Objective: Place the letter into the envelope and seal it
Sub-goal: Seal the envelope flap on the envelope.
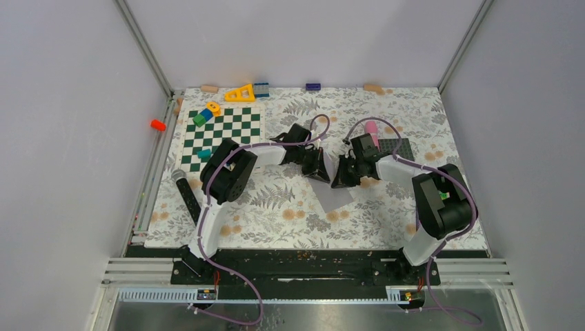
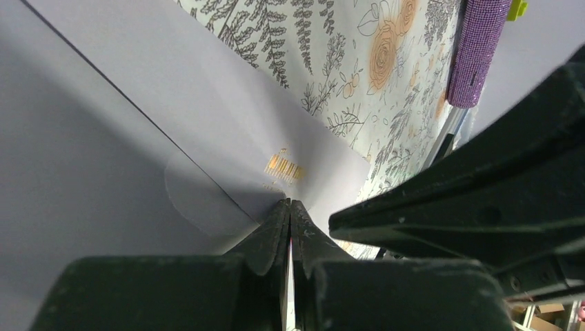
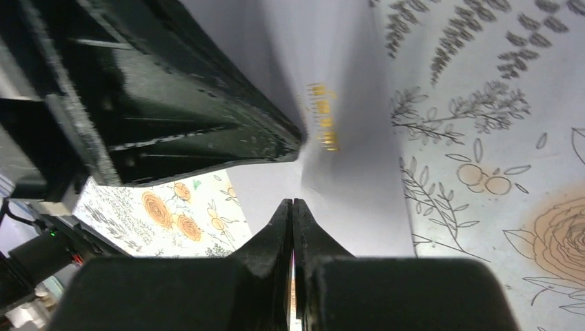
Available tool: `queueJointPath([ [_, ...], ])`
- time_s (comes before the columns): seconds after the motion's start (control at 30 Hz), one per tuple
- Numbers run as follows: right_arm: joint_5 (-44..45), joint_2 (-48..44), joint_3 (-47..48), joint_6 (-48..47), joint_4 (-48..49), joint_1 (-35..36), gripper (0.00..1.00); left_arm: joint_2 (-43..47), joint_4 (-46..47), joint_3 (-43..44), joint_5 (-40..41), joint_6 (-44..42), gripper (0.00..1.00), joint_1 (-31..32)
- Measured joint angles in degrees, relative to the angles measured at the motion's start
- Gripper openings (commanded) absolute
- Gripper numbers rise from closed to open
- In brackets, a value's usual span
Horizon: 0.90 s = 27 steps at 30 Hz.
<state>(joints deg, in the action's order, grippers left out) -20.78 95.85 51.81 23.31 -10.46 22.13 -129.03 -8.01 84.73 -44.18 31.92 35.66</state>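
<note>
Two arms, two grippers, one envelope. Near left: one black microphone [image 1: 187, 196] on the floral cloth [image 1: 276, 221]. Mid-table: the envelope [image 1: 336, 198], pale lavender, lies between the grippers. Left gripper [image 1: 319, 167]: jaws fully together, tips touching the envelope's paper. Right gripper [image 1: 343, 178]: also closed, tips on the same sheet, just beside the left. Pinching or only pressing, cannot tell. Beyond: one chessboard [image 1: 234, 127], one dark studded plate [image 1: 397, 146].
</note>
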Motion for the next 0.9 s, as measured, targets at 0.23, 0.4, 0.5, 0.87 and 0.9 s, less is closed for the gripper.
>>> queueJointPath([
  [0.23, 0.22, 2.23, -1.68, 3.78, 2.49, -2.01, 0.00, 0.00, 0.02, -0.02, 0.00, 0.37, 0.00, -0.02],
  [0.4, -0.35, 4.70, 0.52, 6.14, 2.36, -2.34, 0.00, 0.00, -0.07, -0.02, 0.02, 0.33, 0.00, -0.02],
  [0.5, 0.66, 5.84, 2.14, 7.26, 1.73, -2.34, 0.00, 0.00, -0.09, 0.00, 0.02, 0.33, 0.00, 0.00],
  [0.87, 4.48, 6.75, 4.39, 8.31, -0.13, -1.95, 0.00, -0.02, -3.72, 1.84, 1.64, 0.04, 0.00, -0.02],
  [0.9, 4.79, 6.75, 4.57, 8.31, -0.37, -1.79, 0.00, -0.02, -4.46, 2.14, 1.99, 0.07, 0.00, -0.09],
])
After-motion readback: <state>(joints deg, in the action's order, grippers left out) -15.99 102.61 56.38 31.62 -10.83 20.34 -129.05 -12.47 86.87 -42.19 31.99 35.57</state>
